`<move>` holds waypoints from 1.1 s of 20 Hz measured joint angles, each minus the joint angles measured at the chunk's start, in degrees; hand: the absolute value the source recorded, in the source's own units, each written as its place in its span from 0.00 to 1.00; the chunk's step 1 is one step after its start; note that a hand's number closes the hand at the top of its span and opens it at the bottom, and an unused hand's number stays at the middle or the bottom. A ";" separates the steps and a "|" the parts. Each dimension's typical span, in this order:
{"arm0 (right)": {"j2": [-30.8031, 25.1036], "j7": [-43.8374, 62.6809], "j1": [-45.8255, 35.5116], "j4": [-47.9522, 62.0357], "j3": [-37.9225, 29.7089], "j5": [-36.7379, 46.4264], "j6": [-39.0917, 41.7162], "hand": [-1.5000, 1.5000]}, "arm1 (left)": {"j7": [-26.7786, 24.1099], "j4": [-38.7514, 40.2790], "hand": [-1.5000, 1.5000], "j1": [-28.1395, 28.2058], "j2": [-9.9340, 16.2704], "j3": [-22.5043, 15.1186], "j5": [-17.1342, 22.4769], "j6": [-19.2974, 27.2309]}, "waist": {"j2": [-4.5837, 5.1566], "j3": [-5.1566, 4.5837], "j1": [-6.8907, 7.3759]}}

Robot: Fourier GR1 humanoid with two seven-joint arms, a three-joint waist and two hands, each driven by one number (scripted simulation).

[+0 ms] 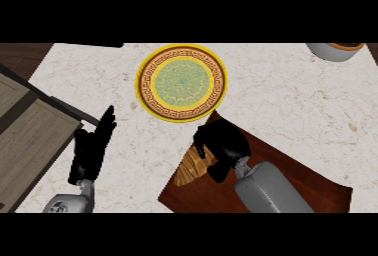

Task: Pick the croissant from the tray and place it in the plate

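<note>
One golden, ridged croissant lay on the dark wooden tray, right hand curled round it; left hand straight-fingered.

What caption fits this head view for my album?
Right hand curls over the croissant on the tray, near the plate.

Yellow-rimmed plate at twelve o'clock, brown key-pattern band, pale green patterned centre. Golden-tan ridged croissant on the dark reddish-brown tray at five o'clock. Black right hand, black left hand at nine, grey forearms. Counter cream, marbled.
</note>
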 measured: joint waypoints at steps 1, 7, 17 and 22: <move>0.63 2.53 -2.09 0.61 0.77 -0.20 -1.68 1.00 | -0.04 0.20 0.50 -0.35 -0.04 -0.14 -0.03 -0.15 | 0.09 0.01 0.54; 2.39 15.81 -15.04 4.30 5.44 -3.55 -12.81 1.00 | 0.15 1.21 0.50 -1.37 -0.80 -1.14 -0.52 -0.28 | 0.18 0.04 2.14; 2.88 35.56 -33.93 12.32 10.46 -5.28 -34.24 1.00 | 0.71 2.45 0.50 -2.50 -0.91 -0.62 -1.23 0.59 | -0.07 -0.04 0.75; 2.87 40.42 -41.41 21.00 12.19 -9.79 -40.25 1.00 | 0.14 2.65 0.50 -2.08 -1.28 -0.39 -1.63 1.39 | 0.02 -0.04 -0.19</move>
